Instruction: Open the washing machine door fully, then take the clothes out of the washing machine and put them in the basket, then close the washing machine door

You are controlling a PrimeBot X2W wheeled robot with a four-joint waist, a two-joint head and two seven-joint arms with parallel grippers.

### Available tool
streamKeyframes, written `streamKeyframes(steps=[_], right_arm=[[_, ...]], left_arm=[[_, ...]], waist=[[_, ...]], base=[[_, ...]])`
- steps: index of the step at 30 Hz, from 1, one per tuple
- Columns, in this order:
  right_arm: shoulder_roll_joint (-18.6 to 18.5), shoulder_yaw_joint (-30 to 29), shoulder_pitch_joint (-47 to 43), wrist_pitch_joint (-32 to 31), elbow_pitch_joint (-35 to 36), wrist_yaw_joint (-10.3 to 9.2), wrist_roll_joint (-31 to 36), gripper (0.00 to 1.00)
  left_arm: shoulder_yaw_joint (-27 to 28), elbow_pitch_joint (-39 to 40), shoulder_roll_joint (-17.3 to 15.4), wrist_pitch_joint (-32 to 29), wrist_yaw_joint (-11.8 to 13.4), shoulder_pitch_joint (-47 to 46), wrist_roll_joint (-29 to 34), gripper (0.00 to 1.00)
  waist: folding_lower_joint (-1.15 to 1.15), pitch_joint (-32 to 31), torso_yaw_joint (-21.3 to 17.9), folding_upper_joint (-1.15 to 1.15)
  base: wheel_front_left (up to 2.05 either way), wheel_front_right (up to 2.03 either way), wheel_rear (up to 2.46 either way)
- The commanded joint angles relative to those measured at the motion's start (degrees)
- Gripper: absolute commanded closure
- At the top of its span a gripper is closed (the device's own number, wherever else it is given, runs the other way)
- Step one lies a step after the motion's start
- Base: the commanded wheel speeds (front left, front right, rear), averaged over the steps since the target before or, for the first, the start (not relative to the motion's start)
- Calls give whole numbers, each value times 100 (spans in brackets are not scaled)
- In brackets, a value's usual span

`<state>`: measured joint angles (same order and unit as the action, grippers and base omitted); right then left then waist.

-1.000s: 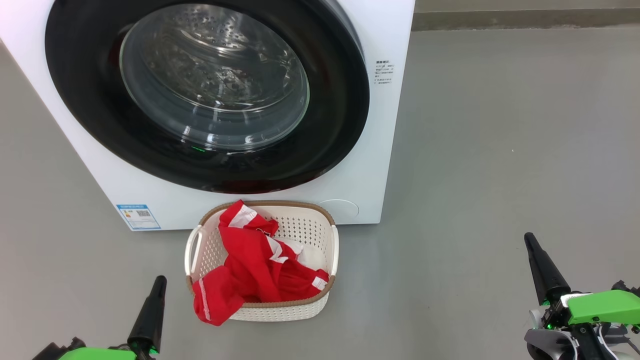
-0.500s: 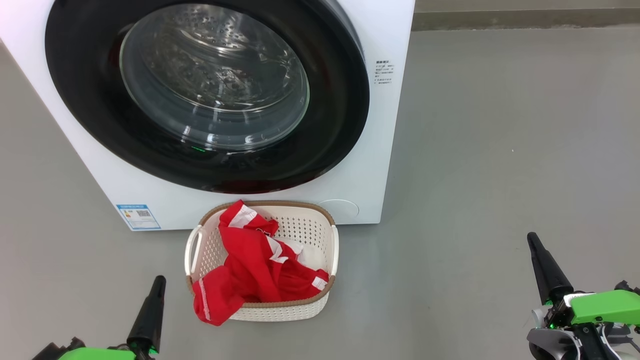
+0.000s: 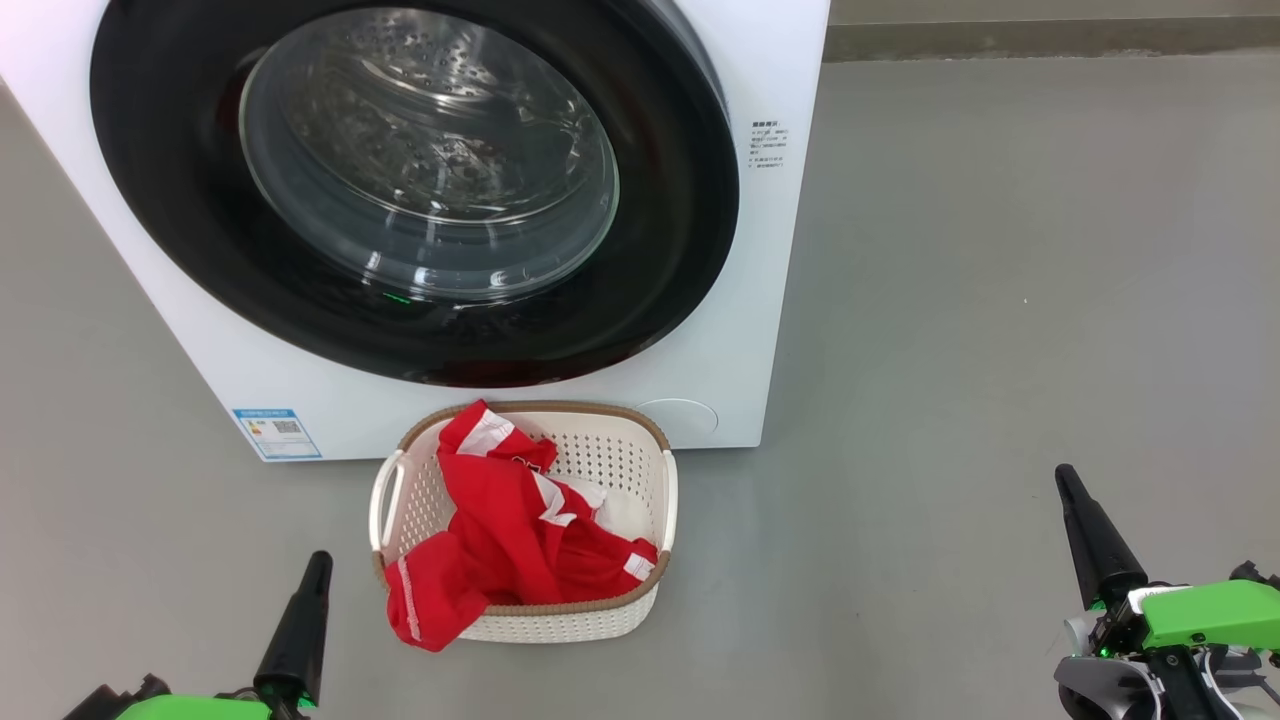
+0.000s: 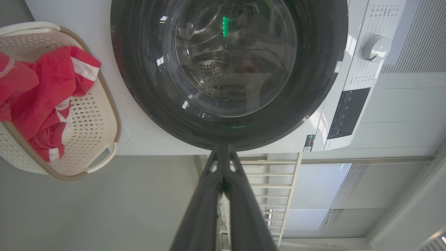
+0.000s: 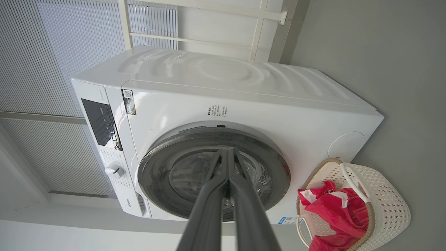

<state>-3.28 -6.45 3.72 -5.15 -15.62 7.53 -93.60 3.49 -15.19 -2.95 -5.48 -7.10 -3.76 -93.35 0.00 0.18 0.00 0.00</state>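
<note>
The washing machine (image 3: 760, 200) stands ahead with its door (image 3: 690, 230) closed flat against the front; the bare steel drum shows through the glass. On the floor in front of it, the basket (image 3: 655, 500) holds the red clothes (image 3: 510, 540), one fold hanging over its near left rim. My left gripper (image 3: 320, 560) is shut and empty at the lower left, just left of the basket. Far to the right my right gripper (image 3: 1063, 474) is shut and empty. The wrist views show the door (image 4: 139, 87) (image 5: 275, 167), the basket (image 4: 101, 115) (image 5: 386, 202) and both shut grippers (image 4: 223, 148) (image 5: 227, 150).
Grey floor (image 3: 1000, 300) spreads wide to the machine's right. A wall base (image 3: 1050, 35) runs along the far edge. The control panel with a round knob (image 4: 374, 48) sits at the machine's top, with slatted blinds (image 4: 400, 122) behind it.
My right gripper has drifted slightly to the right. The left gripper, basket, clothes and door are unchanged.
</note>
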Motion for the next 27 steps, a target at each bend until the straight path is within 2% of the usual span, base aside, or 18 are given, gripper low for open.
streamKeyframes(steps=[1, 27], right_arm=[[-45, 110, 235, -41, 166, -4, 47, 100], [-21, 75, 238, -68, 164, -4, 76, 100]], left_arm=[[205, 118, -65, -22, -38, -234, 37, 100], [235, 117, -44, -46, -38, -237, 62, 100]], waist=[[0, 0, 0, 0], [0, 0, 0, 0]], base=[[0, 0, 0], [0, 0, 0]])
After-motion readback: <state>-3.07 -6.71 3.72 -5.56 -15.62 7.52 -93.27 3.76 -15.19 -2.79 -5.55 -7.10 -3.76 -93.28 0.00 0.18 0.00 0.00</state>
